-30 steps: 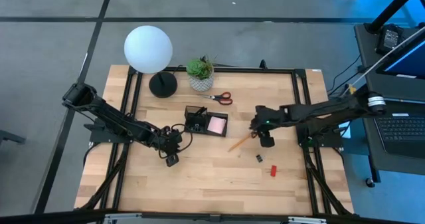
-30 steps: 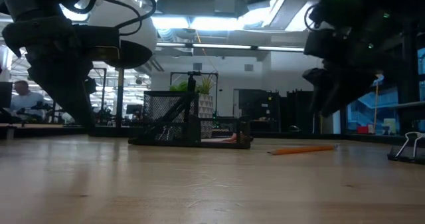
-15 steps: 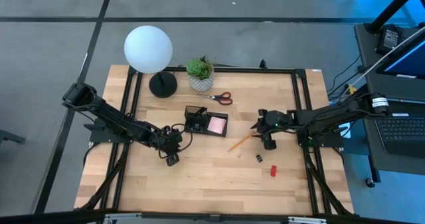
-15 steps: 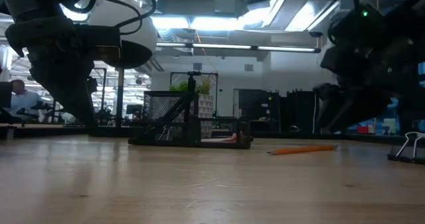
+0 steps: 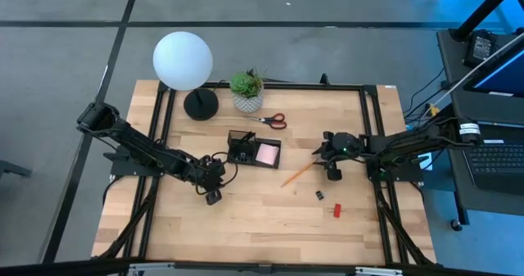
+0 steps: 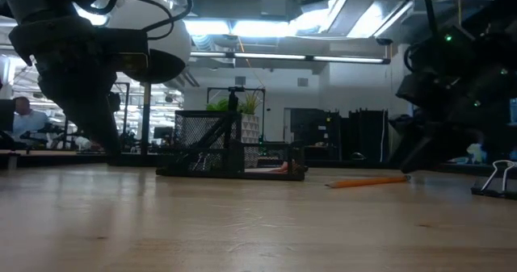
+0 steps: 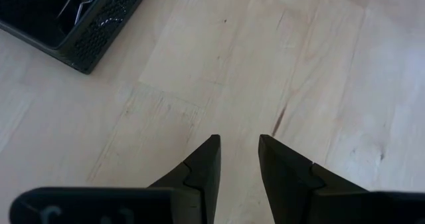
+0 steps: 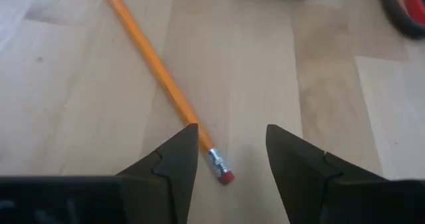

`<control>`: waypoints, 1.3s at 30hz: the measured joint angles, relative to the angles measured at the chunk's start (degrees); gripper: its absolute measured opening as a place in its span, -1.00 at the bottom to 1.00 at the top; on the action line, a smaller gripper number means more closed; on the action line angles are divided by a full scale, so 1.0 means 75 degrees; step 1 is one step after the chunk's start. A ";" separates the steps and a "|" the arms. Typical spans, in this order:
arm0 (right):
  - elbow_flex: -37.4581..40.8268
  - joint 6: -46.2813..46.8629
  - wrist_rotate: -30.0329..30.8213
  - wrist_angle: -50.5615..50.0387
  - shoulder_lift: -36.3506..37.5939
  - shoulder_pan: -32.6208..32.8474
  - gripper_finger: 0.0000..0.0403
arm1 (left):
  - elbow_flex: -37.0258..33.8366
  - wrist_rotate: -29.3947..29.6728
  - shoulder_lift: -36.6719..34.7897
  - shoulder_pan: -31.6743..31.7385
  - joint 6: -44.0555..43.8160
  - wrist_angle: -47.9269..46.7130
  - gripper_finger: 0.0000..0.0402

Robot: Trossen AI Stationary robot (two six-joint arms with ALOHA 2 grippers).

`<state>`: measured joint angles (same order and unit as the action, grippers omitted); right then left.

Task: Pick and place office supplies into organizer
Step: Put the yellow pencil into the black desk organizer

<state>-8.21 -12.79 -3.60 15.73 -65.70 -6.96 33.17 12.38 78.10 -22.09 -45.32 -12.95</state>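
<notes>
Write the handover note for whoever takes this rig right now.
Left gripper: open, empty, above bare table just in front of the organizer.
Right gripper: open, low over the eraser end of the orange pencil, not yet gripping.
Done: pink sticky pad is in the organizer.
Left: pencil, scissors behind the organizer, black clip and red block in front of the right arm.
</notes>
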 joint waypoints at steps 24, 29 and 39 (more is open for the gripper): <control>0.0000 -0.0116 -0.0504 0.0029 -0.0005 -0.0152 -0.11 | 0.0000 0.0085 -0.0002 0.0001 0.0000 0.0216 -0.52; 0.0000 -0.0200 -0.0481 0.0115 -0.0009 -0.0152 -0.11 | 0.0000 0.0085 -0.0002 0.0003 0.0000 0.0216 -0.52; 0.0013 -0.0567 -0.0475 0.0472 -0.0455 -0.0152 -0.11 | -0.0002 0.0224 -0.0002 0.0009 0.0000 0.0213 -0.52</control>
<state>-8.11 -17.04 -7.16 19.28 -69.11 -8.10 33.16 14.06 78.08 -22.02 -45.32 -11.35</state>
